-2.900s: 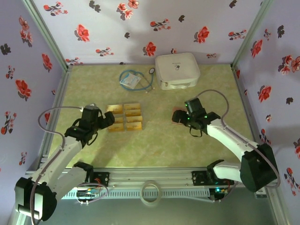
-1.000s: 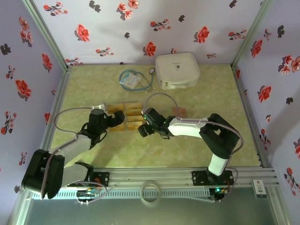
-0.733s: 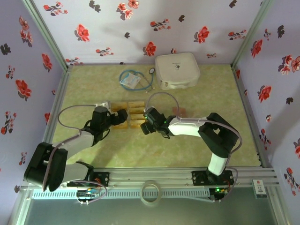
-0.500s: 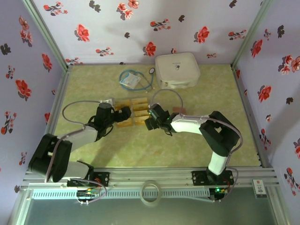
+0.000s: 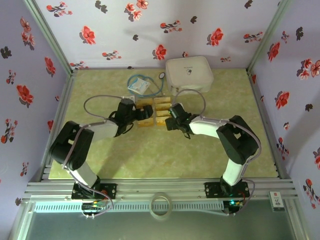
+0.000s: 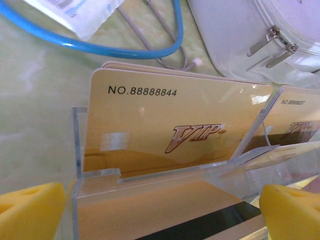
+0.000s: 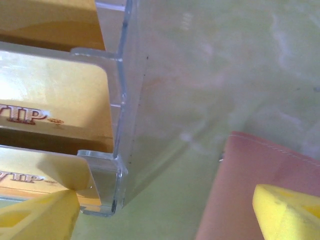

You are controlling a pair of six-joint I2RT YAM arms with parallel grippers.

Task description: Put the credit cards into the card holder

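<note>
Jaws wide on left gripper [image 6: 161,209], right gripper [image 7: 166,210]; empty.

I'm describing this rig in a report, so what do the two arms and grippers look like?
The left arm and right arm have white links between black joints, with a thin grey cable looping over each wrist. The left gripper and right gripper are black, with yellow foam pads.
</note>
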